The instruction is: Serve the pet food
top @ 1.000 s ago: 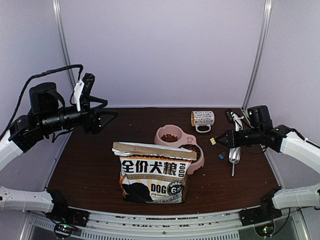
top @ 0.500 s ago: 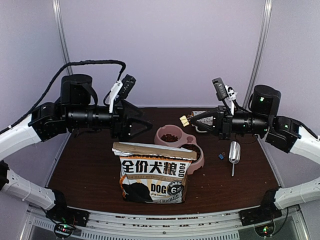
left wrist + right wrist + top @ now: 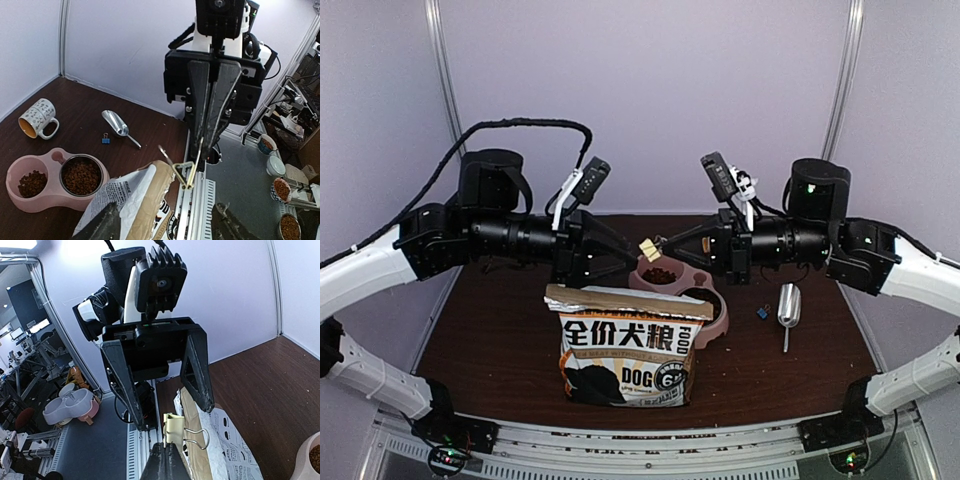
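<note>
While right hand [image 3: 665, 243] pinches clip [image 3: 645, 250], left hand [image 3: 622, 262] gapes wide | bag [image 3: 630, 350] fronts bowl [image 3: 716, 328]; kibble [image 3: 660, 275] inside

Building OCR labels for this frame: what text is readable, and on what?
"全价犬粮": bag, large characters across the front.
"DOG": bag, lower front.
"FOOD": bag, running vertically at the right edge.
Bag's round badge and small print: too small to read.
Mug: pattern only, nothing legible.
Clip: no text visible.
</note>
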Controlling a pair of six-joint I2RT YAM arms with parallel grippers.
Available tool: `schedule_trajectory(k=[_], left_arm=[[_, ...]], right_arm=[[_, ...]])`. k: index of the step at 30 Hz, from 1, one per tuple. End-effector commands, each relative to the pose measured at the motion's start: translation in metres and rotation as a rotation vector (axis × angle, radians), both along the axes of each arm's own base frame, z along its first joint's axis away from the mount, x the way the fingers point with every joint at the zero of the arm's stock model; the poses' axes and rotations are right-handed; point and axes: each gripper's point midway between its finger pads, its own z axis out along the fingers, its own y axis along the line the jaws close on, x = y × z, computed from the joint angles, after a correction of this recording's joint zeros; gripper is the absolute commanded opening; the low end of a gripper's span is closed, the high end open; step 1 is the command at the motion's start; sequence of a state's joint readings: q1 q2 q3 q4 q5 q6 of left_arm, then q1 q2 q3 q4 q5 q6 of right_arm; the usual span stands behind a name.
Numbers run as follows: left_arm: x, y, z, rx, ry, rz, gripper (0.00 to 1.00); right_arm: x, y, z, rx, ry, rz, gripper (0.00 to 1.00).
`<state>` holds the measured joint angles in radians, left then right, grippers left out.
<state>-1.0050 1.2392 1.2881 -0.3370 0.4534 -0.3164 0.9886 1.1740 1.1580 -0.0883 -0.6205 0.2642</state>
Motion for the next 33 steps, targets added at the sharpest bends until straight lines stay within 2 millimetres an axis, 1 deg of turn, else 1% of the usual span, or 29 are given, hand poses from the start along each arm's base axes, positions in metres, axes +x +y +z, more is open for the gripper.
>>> schedule_trajectory(k=[1, 3, 6, 9, 10, 14, 17, 19, 22, 25, 29, 33], left_arm=[[-0.012, -0.01, 0.028, -0.084, -0.009, -0.08, 0.58], [-0.015, -0.013, 0.028, -0.087, -0.006, -0.099, 0.5], [-0.017, -0.014, 0.028, -0.087, -0.008, -0.113, 0.42], [-0.018, -0.014, 0.028, -0.087, -0.008, -0.117, 0.27], [-0.018, -0.014, 0.027, -0.085, -0.008, -0.117, 0.23], [-0.019, -0.014, 0.026, -0.083, -0.005, -0.123, 0.17], [-0.02, -0.014, 0.025, -0.083, -0.005, -0.127, 0.18], [-0.02, -0.014, 0.025, -0.082, -0.004, -0.128, 0.23], [-0.02, -0.014, 0.023, -0.079, -0.002, -0.128, 0.27], [-0.019, -0.015, 0.021, -0.074, 0.001, -0.13, 0.33], [-0.019, -0.016, 0.019, -0.068, 0.007, -0.13, 0.34], [-0.019, -0.017, 0.015, -0.061, 0.015, -0.132, 0.37]], right_arm=[[-0.007, 0.007, 0.012, 0.009, -0.034, 0.036, 0.0], [-0.009, 0.011, 0.008, -0.005, -0.027, 0.05, 0.0], [-0.009, 0.015, 0.005, -0.014, -0.022, 0.062, 0.0], [-0.01, 0.017, 0.005, -0.015, -0.022, 0.067, 0.0], [-0.01, 0.017, 0.005, -0.015, -0.024, 0.066, 0.0], [-0.009, 0.017, 0.006, -0.018, -0.027, 0.061, 0.0], [-0.009, 0.017, 0.005, -0.02, -0.027, 0.061, 0.0], [-0.009, 0.017, 0.006, -0.019, -0.026, 0.061, 0.0], [-0.009, 0.016, 0.007, -0.016, -0.028, 0.061, 0.0], [-0.01, 0.016, 0.008, -0.016, -0.026, 0.063, 0.0], [-0.01, 0.016, 0.008, -0.014, -0.027, 0.063, 0.0], [-0.012, 0.016, 0.01, -0.007, -0.027, 0.072, 0.0]])
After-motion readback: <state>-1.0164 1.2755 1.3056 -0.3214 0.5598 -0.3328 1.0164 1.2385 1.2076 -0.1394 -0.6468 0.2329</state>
